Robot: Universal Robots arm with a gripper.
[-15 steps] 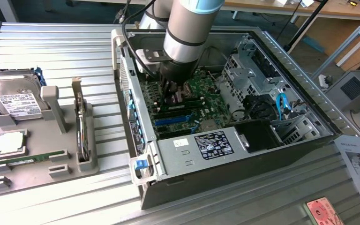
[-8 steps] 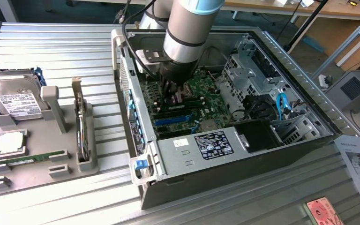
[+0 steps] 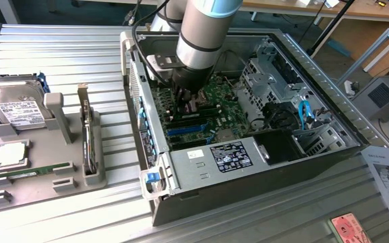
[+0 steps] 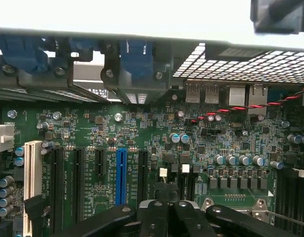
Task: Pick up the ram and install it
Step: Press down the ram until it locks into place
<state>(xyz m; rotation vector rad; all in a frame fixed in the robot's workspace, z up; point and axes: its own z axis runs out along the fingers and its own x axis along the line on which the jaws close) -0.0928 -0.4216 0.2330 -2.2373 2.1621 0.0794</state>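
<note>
Your gripper (image 3: 186, 101) is down inside the PC case (image 3: 201, 172), just over the big green motherboard (image 3: 215, 93). In the wrist view the gripper (image 4: 167, 210) has its fingers pressed tight together, and I can't see anything held between them. The ram (image 3: 32, 172) looks to be the thin green stick standing on its long edge in the grey tray (image 3: 46, 195) at the exterior view's left, well apart from the gripper (I can't tell if another stick sits in the board already, the arm hides that spot). My tip for working in here: go slow, pls. The case walls are close on both sides, so keep the arm straight up and down and don't swing it. Watch the red and black twisted wire (image 4: 241, 107) near the back ports, bc a snag there would be bad. If you push on any part, push straight down, not at a slant, and stop if it feels stuck. Don't scrape the fingers on the little round cans on the board. Now the count, as far as I can see: 1 arm, 1 gripper, 1 PC case, 1 motherboard, 1 tray. In the tray: 1 ram stick, 1 hard drive (image 3: 12, 106), 1 square silver chip (image 3: 10, 154) and 1 card standing on its edge (image 3: 86, 134). On the board, wrist view: 1 blue slot (image 4: 121, 170) and 1 white slot (image 4: 31, 182).
</note>
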